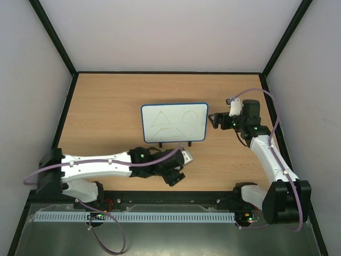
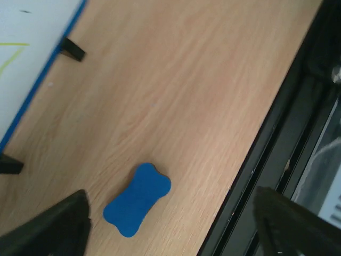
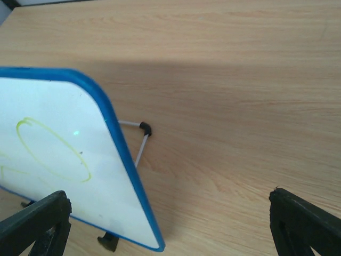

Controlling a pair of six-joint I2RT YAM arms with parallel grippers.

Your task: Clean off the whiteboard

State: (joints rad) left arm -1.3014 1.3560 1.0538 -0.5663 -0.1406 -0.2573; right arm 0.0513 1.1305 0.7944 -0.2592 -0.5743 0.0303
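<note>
whiteboard | look: small white rectangle, thin blue rim, rounded corners, small black feet, wire prop behind | state: a faint yellow-green triangle, a circle and some lines on its face | pose: propped up, tilted back, long edge down | place: just left of the right gripper, beyond the left gripper, touching neither

Top camera sits high behind the near side, looking down and forward over the whole table. Left wrist view hangs close above the near edge, facing down. Right wrist view sits low and close, looking leftward. All three catch the whiteboard, the wrist views only part of it.
</note>
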